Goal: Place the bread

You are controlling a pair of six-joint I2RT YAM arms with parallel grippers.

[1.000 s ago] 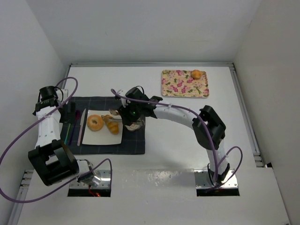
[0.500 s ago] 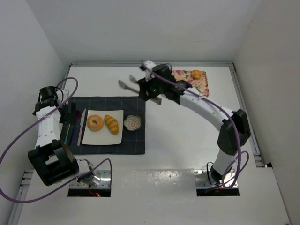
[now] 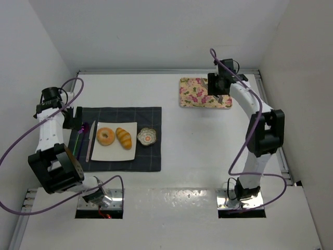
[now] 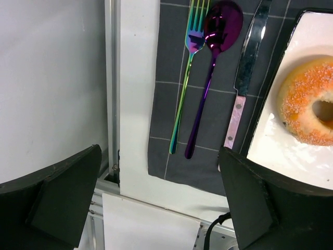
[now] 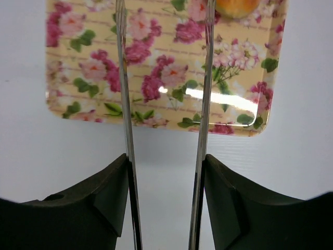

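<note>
Lying near a corner of the floral tray (image 5: 156,67), the small round bun (image 5: 237,6) is being shown only in part by the right wrist view, cut off by the picture's upper edge. A pair of thin metal tongs (image 5: 123,78) is being gripped by the right gripper (image 5: 165,161), its black fingers being pressed against the outer sides of the two arms. The arms are being held apart, with only the tray's pattern showing between them. The bun is lying just outside the right-hand arm, whose end is crossing its edge, so it is not being held. In the top view the bun is being hidden by the right gripper (image 3: 218,86), which is being held over the tray's far right corner.

The ring-shaped bagel (image 3: 105,136) and the ridged croissant roll (image 3: 124,138) are being carried side by side by a white plate (image 3: 114,153) on a dark placemat (image 3: 151,156), well apart from the tray. A small floral dish (image 3: 147,136) is sitting just beside the plate. The left gripper (image 4: 160,156) is being held wide open and empty over the placemat's edge, near a fork (image 4: 183,99), a spoon (image 4: 223,23) and a knife (image 4: 252,47).
</note>
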